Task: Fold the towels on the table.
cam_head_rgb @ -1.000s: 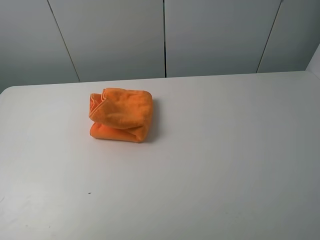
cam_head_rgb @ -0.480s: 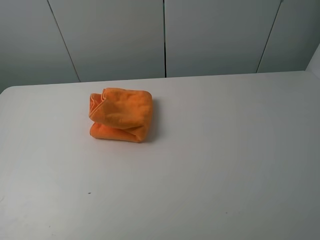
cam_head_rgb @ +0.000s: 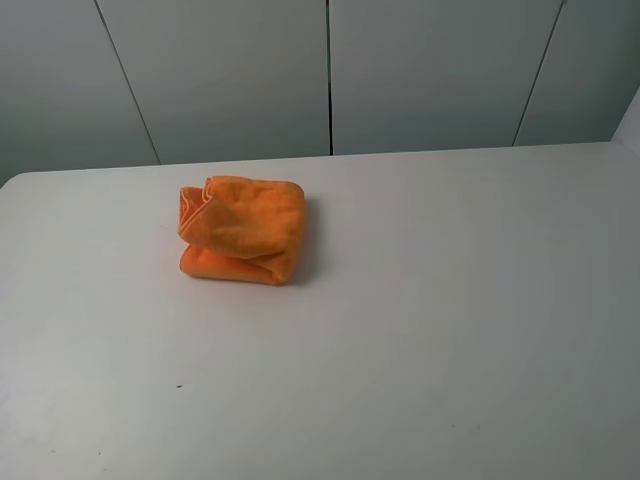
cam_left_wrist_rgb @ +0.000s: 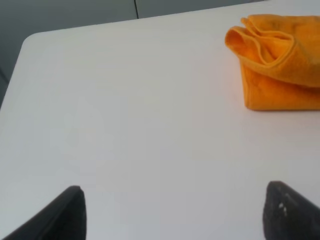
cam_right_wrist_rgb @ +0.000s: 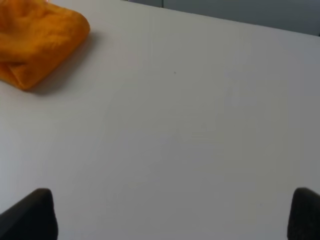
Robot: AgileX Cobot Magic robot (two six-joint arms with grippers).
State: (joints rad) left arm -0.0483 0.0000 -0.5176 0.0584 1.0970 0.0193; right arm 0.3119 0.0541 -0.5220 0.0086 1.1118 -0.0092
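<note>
The orange towel (cam_head_rgb: 242,230) lies folded into a thick bundle on the white table (cam_head_rgb: 420,300), left of centre toward the far edge. Neither arm shows in the exterior high view. In the left wrist view the towel (cam_left_wrist_rgb: 277,62) is well ahead of my left gripper (cam_left_wrist_rgb: 177,212), whose dark fingertips (cam_left_wrist_rgb: 70,212) stand wide apart over bare table. In the right wrist view the towel (cam_right_wrist_rgb: 35,42) lies far off to one side, and my right gripper (cam_right_wrist_rgb: 172,215) is open with nothing between its fingertips (cam_right_wrist_rgb: 32,215).
Grey wall panels (cam_head_rgb: 330,75) rise behind the table's far edge. The table's rounded corner (cam_left_wrist_rgb: 30,42) shows in the left wrist view. A tiny dark speck (cam_head_rgb: 179,386) marks the tabletop near the front left.
</note>
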